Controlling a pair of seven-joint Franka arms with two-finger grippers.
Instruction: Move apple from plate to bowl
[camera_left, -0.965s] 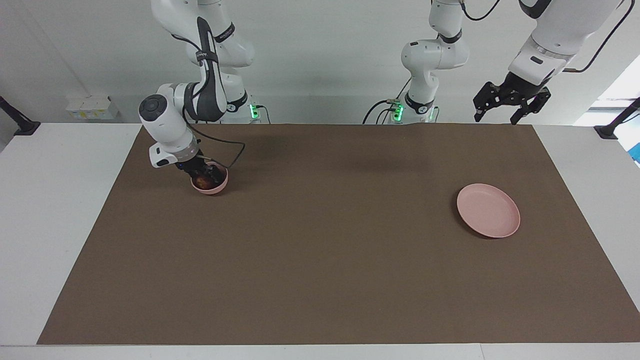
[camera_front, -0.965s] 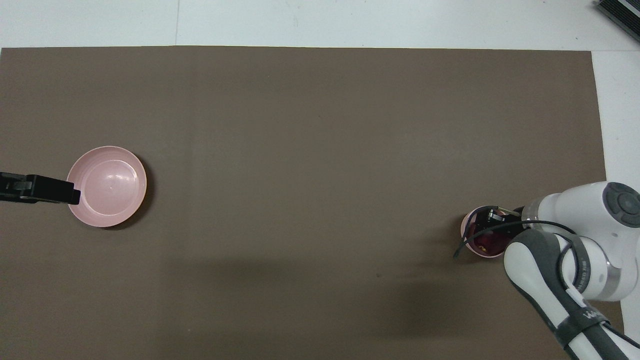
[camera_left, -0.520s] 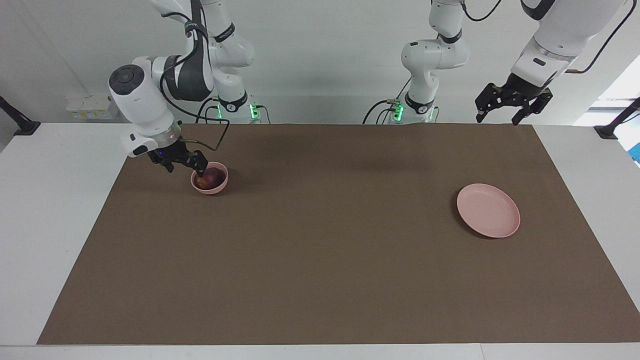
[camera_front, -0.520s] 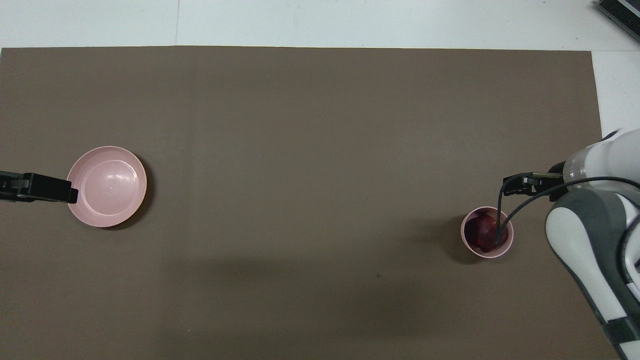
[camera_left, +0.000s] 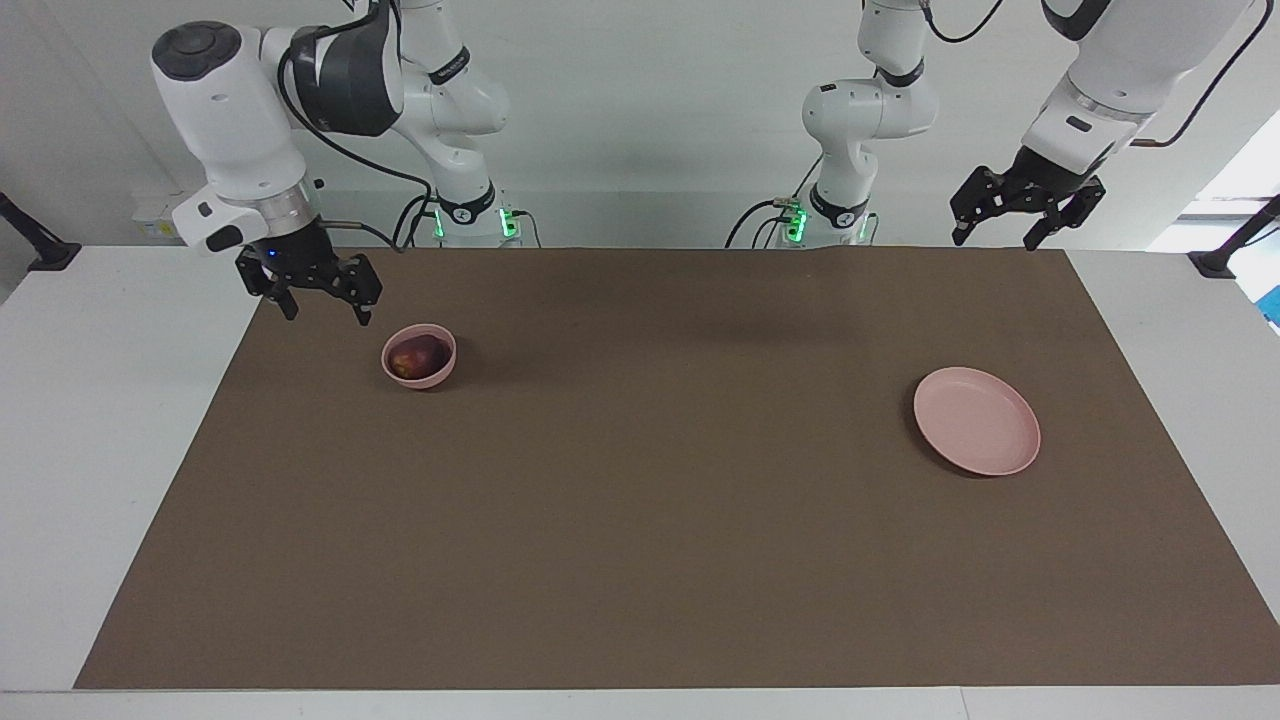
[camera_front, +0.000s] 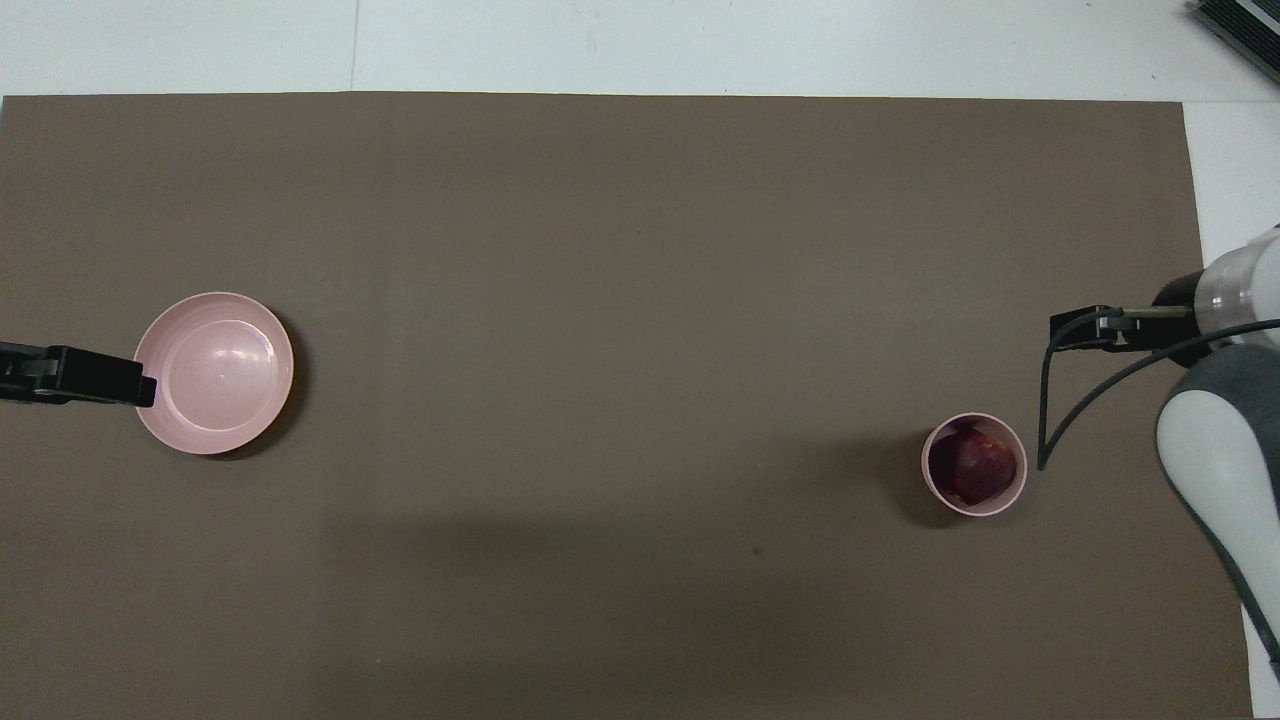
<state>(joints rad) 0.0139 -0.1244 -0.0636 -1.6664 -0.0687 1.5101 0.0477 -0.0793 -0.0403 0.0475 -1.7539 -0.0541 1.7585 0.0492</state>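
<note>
A: Dark red round apple (camera_left: 416, 356)?
B: Lying in the small deep pink bowl (camera_left: 419, 357), well apart from the flat pink plate (camera_left: 976, 434).
A: Grippers?
B: Right gripper (camera_left: 322, 303) empty, fingers apart, raised beside the bowl. Left gripper (camera_left: 994, 231) waiting, fingers apart.

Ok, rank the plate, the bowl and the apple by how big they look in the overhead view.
1. the plate, widest by a clear margin
2. the bowl, a much narrower circle
3. the apple, smallest, sitting inside the bowl's rim
</note>
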